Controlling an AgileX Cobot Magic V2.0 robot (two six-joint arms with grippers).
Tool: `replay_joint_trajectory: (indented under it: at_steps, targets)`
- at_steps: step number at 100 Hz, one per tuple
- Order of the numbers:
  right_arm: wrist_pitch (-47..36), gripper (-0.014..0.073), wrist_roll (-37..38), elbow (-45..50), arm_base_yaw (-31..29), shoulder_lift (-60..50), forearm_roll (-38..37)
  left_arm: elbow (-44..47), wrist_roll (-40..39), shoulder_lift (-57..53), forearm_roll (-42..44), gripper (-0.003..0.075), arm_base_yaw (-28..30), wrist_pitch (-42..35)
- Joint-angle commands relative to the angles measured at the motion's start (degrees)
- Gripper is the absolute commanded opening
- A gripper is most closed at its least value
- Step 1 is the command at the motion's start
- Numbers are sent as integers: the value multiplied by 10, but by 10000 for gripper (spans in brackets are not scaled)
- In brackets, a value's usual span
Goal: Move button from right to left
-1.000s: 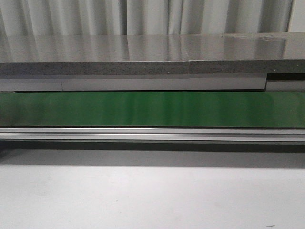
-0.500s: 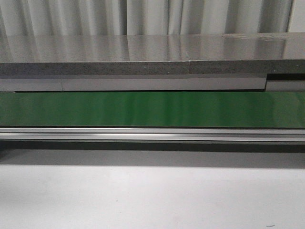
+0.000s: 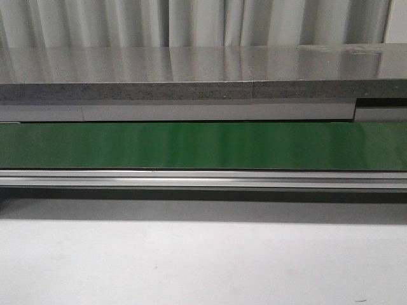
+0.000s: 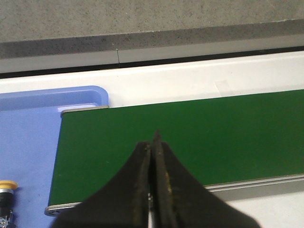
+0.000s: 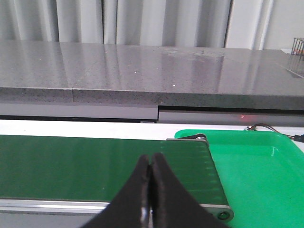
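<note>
Over the green conveyor belt both grippers, left gripper and right gripper, hung pressed together, empty; the button sat on the blue tray, seemingly already delivered.

The left tool has its two dark fingers pressed together, tips meeting in a point toward twelve o'clock, with nothing between them. The right tool is likewise closed, its fingers touching along their length and empty. Neither arm shows in the front view.
</note>
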Motion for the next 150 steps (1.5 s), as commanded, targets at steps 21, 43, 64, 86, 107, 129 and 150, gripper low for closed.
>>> replay_joint_trajectory:
  at_steps: [21, 43, 64, 86, 107, 129, 150]
  targets:
    - [-45, -67, -5, -15, -1, 2, 3, 64, -5, -108, -5, -20, -2, -61]
    - [-45, -67, -5, -15, -1, 2, 3, 118, -4, -177, -4, -20, -2, -61]
    - [-45, -67, -5, -15, -1, 2, 3, 159, 10, -236, -4, -20, -2, -66]
    - [-45, -67, -5, -15, -1, 2, 3, 230, 10, -276, -8, -20, -2, -205]
    - [-45, -67, -5, -15, -1, 2, 3, 296, -71, -318, 32, -20, -2, -268]
    - [-45, -67, -5, -15, -1, 2, 3, 355, -154, -370, 107, -20, -2, -267]
    - [-45, -67, -5, -15, -1, 2, 3, 410, -154, -435, 107, -20, -1, -267]
